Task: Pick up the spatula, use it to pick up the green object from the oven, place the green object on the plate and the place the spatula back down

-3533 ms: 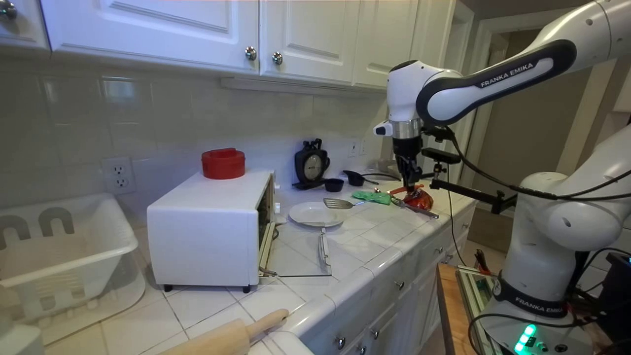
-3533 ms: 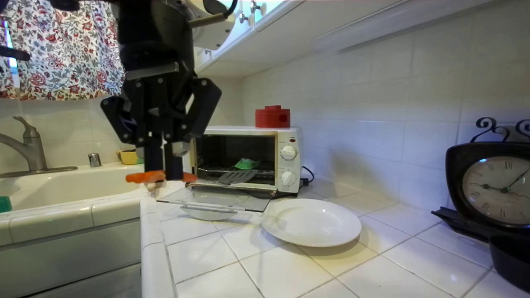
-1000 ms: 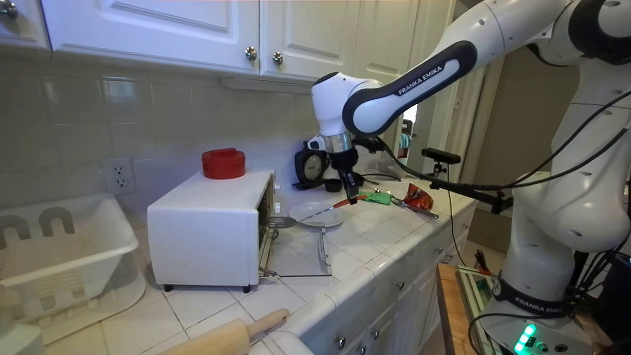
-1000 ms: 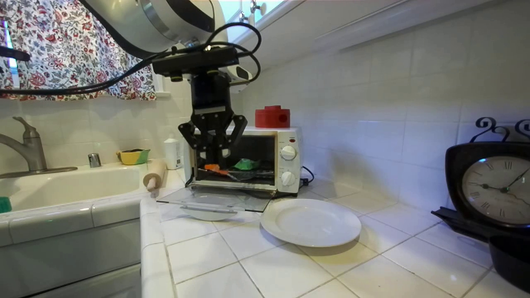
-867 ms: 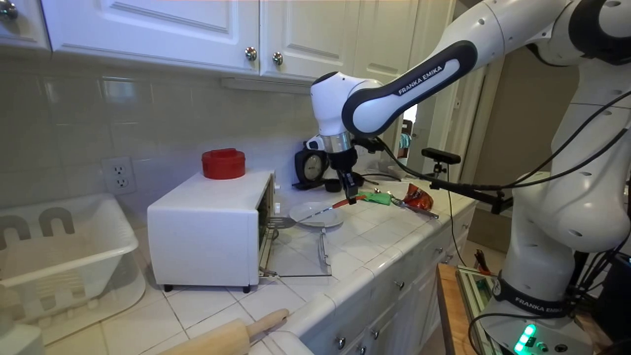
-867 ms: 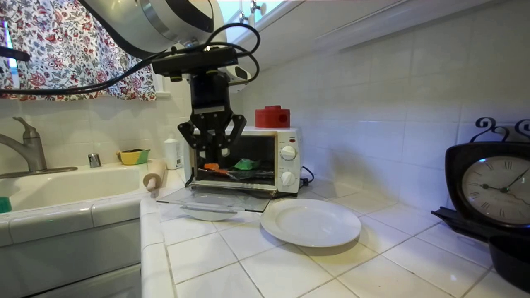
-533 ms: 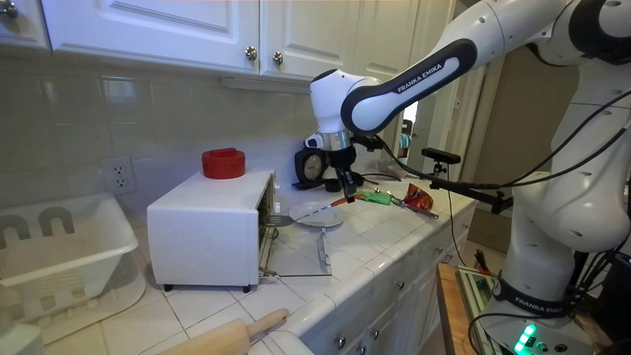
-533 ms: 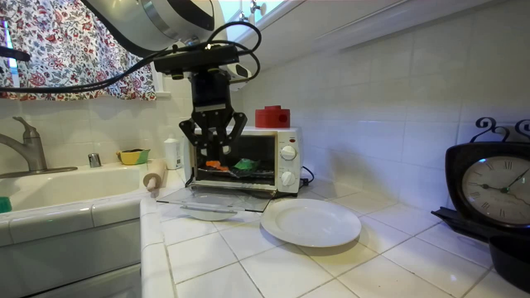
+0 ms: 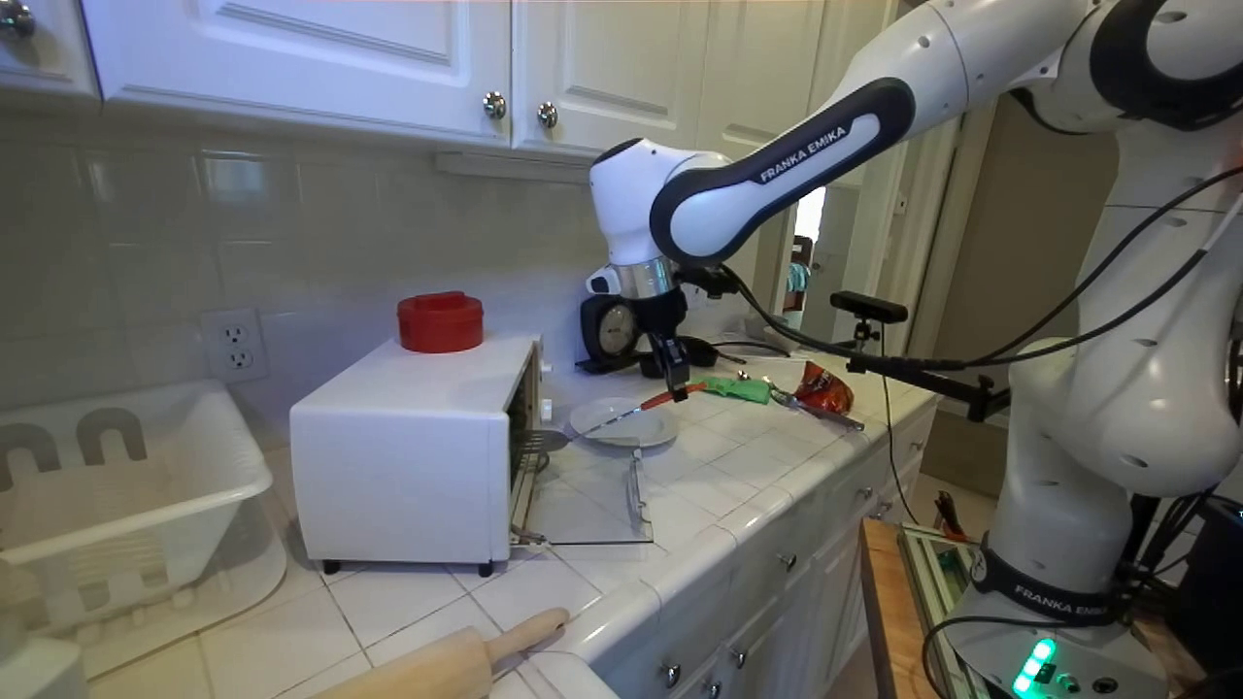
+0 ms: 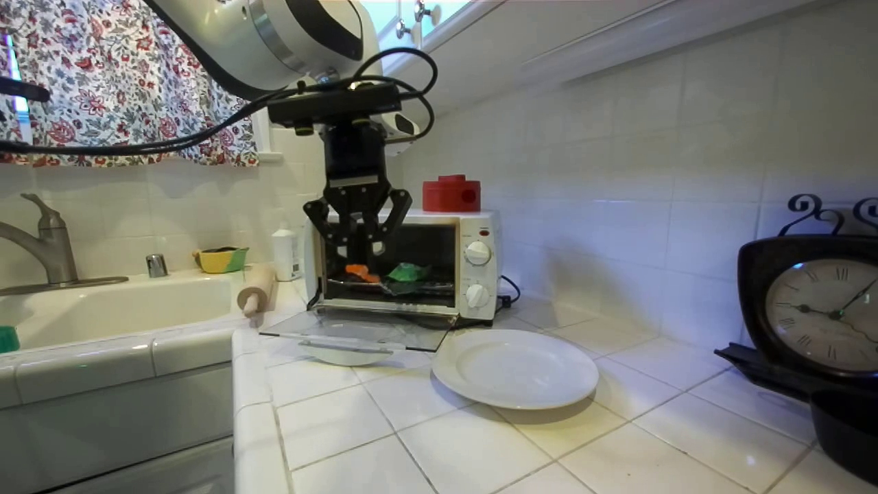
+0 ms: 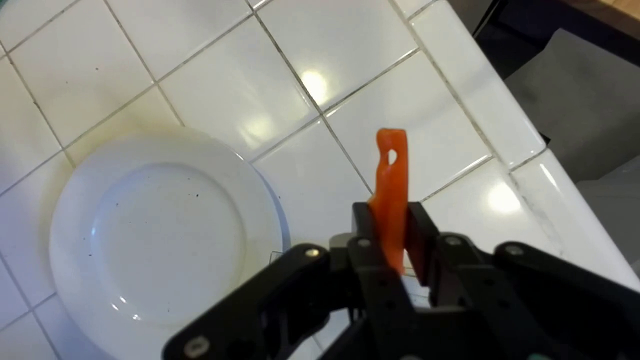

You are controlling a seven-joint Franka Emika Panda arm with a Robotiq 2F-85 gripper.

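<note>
The orange-handled slotted metal spatula (image 11: 392, 185), held in the black pincer (image 11: 391, 220), has reached the mouth of the white boxy toaster oven (image 9: 398, 476), so scooping may begin; earlier it hung well short. In an exterior view the crumpled bright-green piece (image 10: 409, 272) stays inside, at the pincer's three o'clock, blade contact unclear.

Spatula handle (image 11: 392, 182) orange; oven (image 9: 398, 476) white (curtain (image 10: 96, 82) floral).

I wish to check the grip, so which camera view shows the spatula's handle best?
The wrist view: the orange handle appears large there, seen from above, gripped by the claw. In both exterior views it looks small, at the claw's tip.
</note>
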